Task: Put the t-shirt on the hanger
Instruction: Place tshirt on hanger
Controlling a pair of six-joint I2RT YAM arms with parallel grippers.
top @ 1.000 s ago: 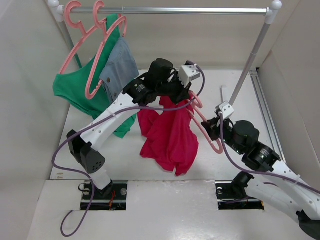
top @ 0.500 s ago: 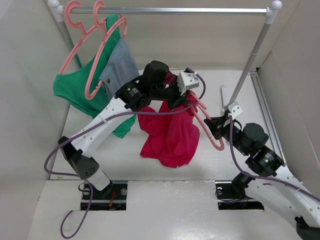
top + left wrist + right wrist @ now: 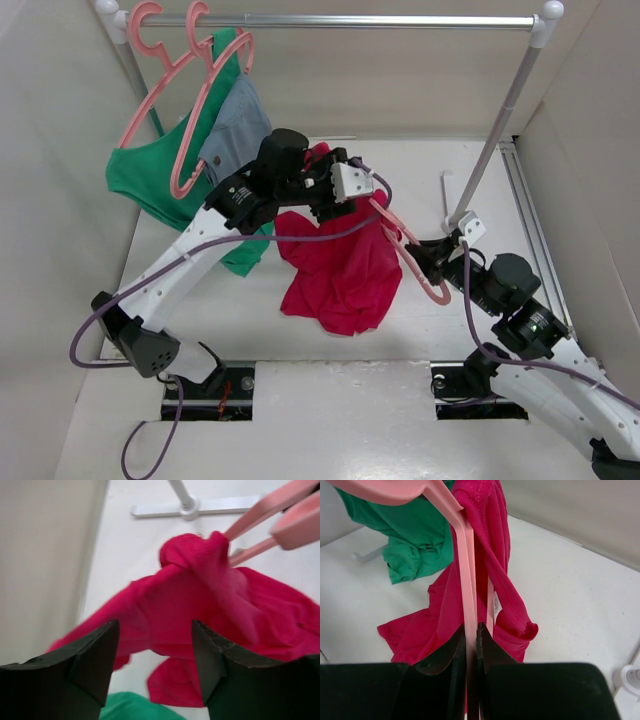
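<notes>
The right gripper (image 3: 471,642) has its two fingers pressed together on a thin bar of the salmon-pink plastic hanger (image 3: 462,555). The crimson-red soft cloth t-shirt (image 3: 492,545) hangs bunched over the upper arm of this hanger, between the two robot arms, and its lower part seems to lie on the white table (image 3: 240,325). The left gripper (image 3: 155,662) stands wide open just in front of the bunched cloth and has nothing in it. To do this step well, I think the right gripper should hold the hanger firm, without turning it. The left one should take only one layer at the collar, not the whole bundle, and draw it along the hanger's arm. I cannot tell whether the hanger's arm passes through the neck opening or the cloth is only draped over it. I also cannot make out the hanger's hook in any view, and the left wrist view is blurred.
</notes>
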